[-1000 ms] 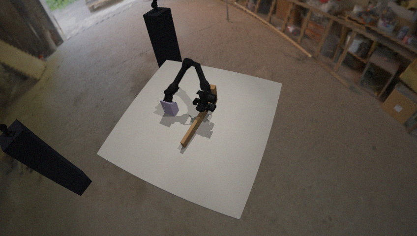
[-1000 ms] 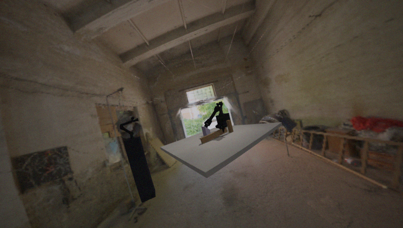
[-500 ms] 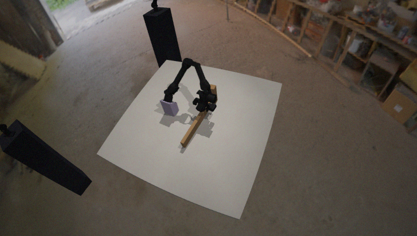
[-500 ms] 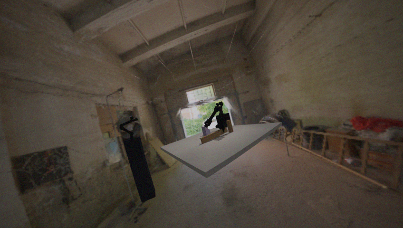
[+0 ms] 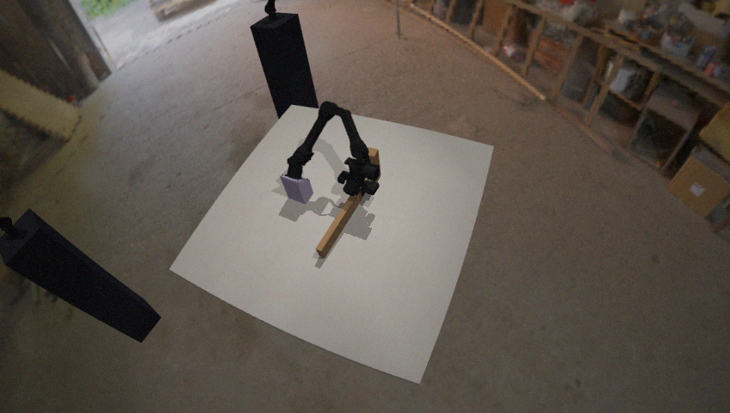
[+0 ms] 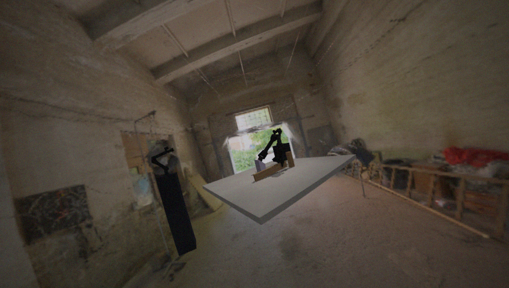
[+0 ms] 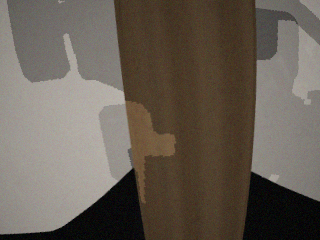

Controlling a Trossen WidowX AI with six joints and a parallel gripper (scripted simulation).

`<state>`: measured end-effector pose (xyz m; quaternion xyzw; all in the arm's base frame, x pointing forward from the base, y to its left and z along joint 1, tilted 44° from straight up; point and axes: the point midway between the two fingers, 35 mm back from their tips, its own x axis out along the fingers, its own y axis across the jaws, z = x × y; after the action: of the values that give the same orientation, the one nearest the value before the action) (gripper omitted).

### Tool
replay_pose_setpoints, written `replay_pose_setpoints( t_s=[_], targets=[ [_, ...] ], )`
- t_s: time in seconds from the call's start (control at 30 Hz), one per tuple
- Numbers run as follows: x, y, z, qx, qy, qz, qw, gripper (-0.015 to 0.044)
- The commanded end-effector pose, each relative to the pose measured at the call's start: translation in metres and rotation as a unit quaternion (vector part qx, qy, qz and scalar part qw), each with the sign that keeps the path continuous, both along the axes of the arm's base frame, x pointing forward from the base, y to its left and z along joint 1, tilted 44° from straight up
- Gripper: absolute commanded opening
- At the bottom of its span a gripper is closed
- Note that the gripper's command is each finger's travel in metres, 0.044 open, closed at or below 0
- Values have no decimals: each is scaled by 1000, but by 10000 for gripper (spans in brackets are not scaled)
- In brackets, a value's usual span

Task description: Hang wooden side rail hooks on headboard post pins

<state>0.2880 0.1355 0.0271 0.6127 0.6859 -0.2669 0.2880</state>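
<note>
Hooks and pins hidden from you
Beneath your claw (image 5: 353, 190) (image 6: 282, 164), its fingertips are too small to tell.

Premises present as a rough workshop or storage shed: stained walls (image 6: 410, 89), exposed ceiling beams (image 6: 214, 39), bare floor (image 5: 563, 286) (image 6: 321, 242), and cluttered wooden shelving (image 5: 563, 65) (image 6: 460, 198) along one side.

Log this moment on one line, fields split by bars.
fingers: shut on side rail | headboard post: upright | hook seating: hidden | release: not done
</note>
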Motion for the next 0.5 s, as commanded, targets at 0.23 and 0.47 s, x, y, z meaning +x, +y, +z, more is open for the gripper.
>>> replay_pose_setpoints(
  t_s=[0.23, 0.47],
  targets=[
    [3, 0, 7, 2, -5, -4, 1000, 0],
    [3, 1, 7, 2, -5, -4, 1000, 0]
  ],
)
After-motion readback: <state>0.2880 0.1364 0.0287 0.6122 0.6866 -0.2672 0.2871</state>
